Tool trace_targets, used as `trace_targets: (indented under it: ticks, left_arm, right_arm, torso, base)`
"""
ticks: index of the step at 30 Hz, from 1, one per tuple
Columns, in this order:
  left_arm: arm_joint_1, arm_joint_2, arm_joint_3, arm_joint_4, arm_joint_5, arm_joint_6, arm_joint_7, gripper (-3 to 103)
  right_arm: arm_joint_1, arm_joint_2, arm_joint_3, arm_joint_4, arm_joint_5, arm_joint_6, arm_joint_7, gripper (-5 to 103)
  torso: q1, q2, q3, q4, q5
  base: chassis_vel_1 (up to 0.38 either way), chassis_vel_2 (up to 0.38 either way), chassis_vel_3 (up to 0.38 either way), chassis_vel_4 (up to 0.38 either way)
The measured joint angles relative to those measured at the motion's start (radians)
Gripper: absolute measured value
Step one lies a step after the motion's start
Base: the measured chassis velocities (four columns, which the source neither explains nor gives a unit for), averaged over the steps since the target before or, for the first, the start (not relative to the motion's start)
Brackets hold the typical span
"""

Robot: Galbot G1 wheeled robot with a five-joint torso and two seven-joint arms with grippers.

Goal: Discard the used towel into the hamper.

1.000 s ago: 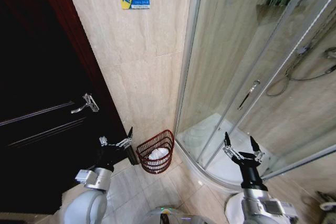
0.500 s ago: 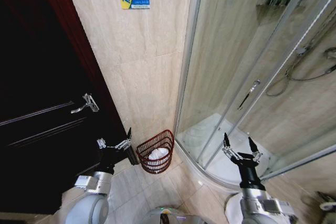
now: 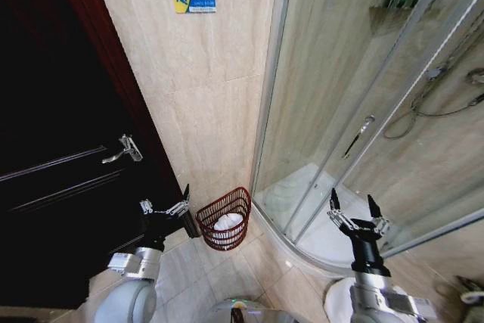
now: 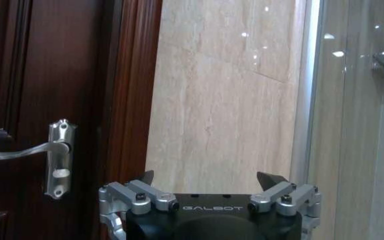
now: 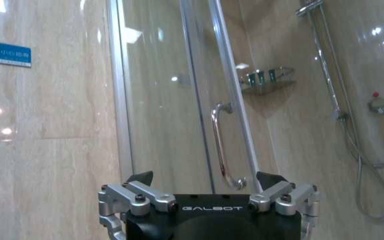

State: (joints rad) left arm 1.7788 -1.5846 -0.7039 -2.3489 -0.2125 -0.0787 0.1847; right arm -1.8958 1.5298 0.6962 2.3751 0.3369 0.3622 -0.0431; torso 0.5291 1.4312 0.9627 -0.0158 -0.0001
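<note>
Left pincer [image 3: 166, 200] at seven o'clock and right pincer [image 3: 354, 212] at five o'clock both stand spread, gripping nothing. Between them, farther off on the floor against the wall, the hamper [image 3: 224, 217] holds a white towel [image 3: 227, 222].

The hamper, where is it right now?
In the head view the hamper stands on the floor against the wall, between the dark door and the shower enclosure, near the left gripper.

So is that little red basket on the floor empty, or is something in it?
Not empty. The head view shows the hamper standing upright against the wall, with a white towel bundled inside, below its rim.
</note>
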Motion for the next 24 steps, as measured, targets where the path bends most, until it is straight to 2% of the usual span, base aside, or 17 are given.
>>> trace_targets:
  ticks: [9,16,24]
  left_arm:
    - [0.0,0.001,0.0,0.001,-0.001,0.0,-0.001,100]
    - [0.0,0.001,0.001,0.001,-0.001,0.0,-0.001,100]
    - [0.0,0.001,0.002,0.001,-0.001,0.001,-0.001,100]
  right_arm:
    - [-0.008,0.003,0.049,0.01,0.018,0.026,0.002,100]
    - [-0.015,0.007,0.084,0.01,0.018,0.053,0.001,100]
    - [-0.05,0.03,0.12,0.021,-0.007,0.135,0.057,100]
  torso:
    - [0.0,0.0,0.0,-0.0001,0.0]
    - [0.0,0.0,0.0,0.0001,0.0001]
    - [0.0,0.0,0.0,-0.0003,0.0009]
  base:
    - [-0.012,-0.007,0.014,0.017]
    - [-0.114,-0.122,0.131,0.114]
    - [-0.141,-0.156,0.16,0.099]
